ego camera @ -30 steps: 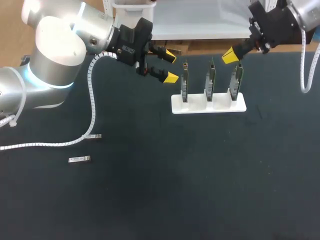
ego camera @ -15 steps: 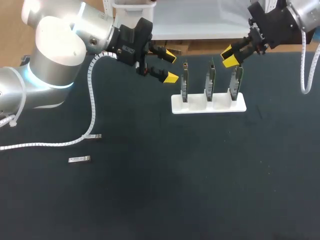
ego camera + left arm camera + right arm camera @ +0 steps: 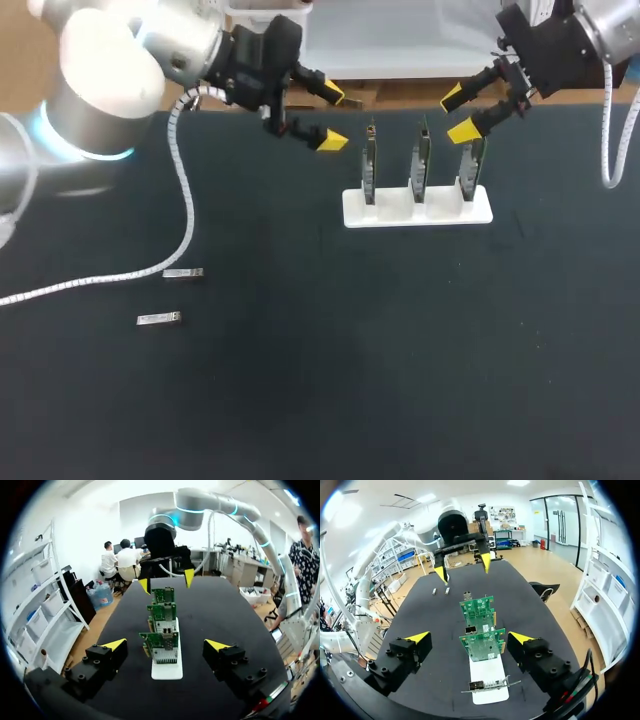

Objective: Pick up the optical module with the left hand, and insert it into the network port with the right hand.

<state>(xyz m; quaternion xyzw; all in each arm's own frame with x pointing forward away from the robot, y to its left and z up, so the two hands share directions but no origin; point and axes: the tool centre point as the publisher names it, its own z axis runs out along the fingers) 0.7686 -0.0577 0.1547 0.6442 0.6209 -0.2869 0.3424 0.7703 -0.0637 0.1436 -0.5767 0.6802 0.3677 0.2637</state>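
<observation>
At either end of card rack [image 3: 440, 212] — left tool [image 3: 333, 118], right tool [image 3: 458, 114] wide open, empty.

Head cam overhead; wrist cams oppose, sharing rack [image 3: 440, 211].

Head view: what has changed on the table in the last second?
The right end effector opened its fingers near the stand. The left end effector, open throughout, drew back toward the far edge of the table. The stand and both modules stayed put.
</observation>
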